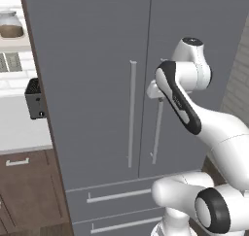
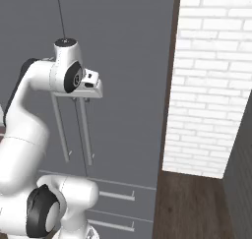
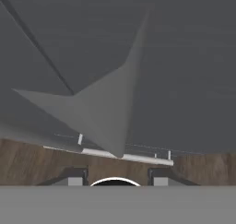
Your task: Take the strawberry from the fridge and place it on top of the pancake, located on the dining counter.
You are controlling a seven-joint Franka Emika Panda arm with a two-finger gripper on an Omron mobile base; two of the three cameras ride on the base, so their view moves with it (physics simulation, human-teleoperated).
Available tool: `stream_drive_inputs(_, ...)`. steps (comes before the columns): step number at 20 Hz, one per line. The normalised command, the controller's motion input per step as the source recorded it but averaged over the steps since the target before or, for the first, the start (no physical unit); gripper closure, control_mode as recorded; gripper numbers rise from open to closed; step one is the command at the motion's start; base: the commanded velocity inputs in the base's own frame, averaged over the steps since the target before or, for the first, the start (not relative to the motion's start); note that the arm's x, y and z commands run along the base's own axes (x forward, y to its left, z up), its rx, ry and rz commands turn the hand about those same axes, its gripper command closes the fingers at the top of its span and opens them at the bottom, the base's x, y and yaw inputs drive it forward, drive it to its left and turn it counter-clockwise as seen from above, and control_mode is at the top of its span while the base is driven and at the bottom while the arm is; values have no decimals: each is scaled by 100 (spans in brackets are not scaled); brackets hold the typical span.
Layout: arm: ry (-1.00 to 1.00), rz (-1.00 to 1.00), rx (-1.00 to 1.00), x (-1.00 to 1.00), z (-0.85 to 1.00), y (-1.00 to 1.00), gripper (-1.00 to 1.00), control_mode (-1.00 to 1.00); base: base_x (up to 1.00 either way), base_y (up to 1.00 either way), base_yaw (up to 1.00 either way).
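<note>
The fridge (image 1: 97, 84) stands with both doors closed, so the strawberry is hidden. My gripper (image 1: 154, 91) hangs at the top end of the right door's slim vertical handle (image 1: 156, 133), pointing down along it. From the right base view the gripper (image 2: 84, 98) sits just over that handle (image 2: 87, 134). In the hand view the grey handle (image 3: 108, 112) lies on the fridge side of my two fingertips (image 3: 76, 177), which stand apart with no handle between them. The pancake and the dining counter are out of view.
The left door handle (image 1: 131, 113) hangs next to the right one, with two lower drawers (image 1: 116, 196) beneath. A white brick wall (image 2: 211, 80) stands close on the fridge's right. A dark toaster (image 1: 35, 100) sits on the wall counter to the left.
</note>
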Motion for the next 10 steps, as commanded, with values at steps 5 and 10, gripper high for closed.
stream_drive_inputs(5, 0, 0, 0, -2, 0, 0, -100, 100, -14, 19, 0)
stream_drive_inputs(10, 0, 0, 0, 0, 0, 0, -100, 100, -10, 61, -4)
